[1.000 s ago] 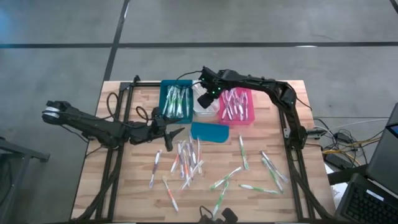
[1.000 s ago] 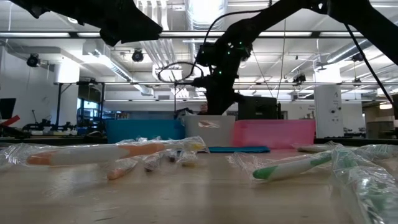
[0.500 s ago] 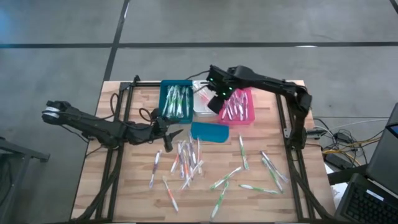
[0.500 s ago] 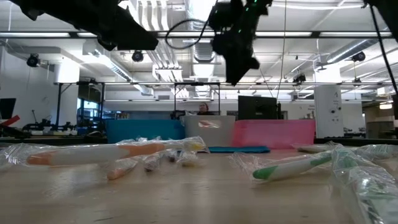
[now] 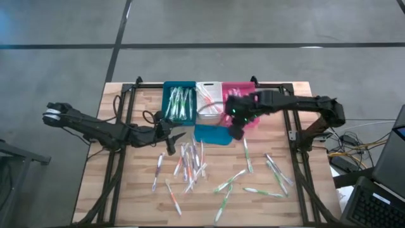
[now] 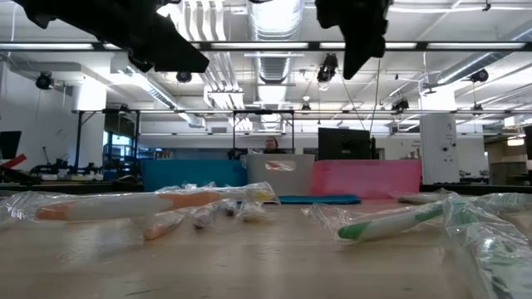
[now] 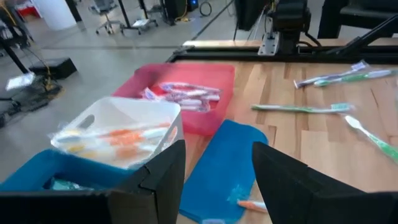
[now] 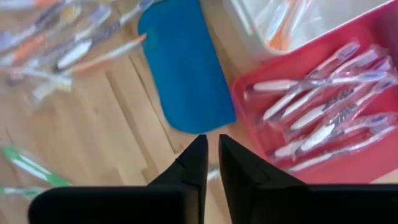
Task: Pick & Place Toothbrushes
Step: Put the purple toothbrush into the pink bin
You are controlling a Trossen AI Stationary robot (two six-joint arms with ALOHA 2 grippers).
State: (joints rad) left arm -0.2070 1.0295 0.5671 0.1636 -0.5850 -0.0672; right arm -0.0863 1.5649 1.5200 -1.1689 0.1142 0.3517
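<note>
Three plastic bins, teal (image 5: 179, 101), white (image 5: 207, 102), pink (image 5: 248, 118), are seen at far edge of wooden slatted table (image 5: 126, 190); wrapped stick-like toothbrushes (image 5: 190, 161) are scattered mid-table, others lie in bins. Flat teal lid-like piece (image 5: 212, 134) lies before bins. Right gripper (image 5: 236, 132) is held above lid's edge, fingers nearly together, empty. Left gripper (image 5: 177, 137) is parted, empty, beside loose toothbrushes.

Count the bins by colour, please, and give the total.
Teal bin: 1
White bin: 1
Pink bin: 1
Total: 3
</note>
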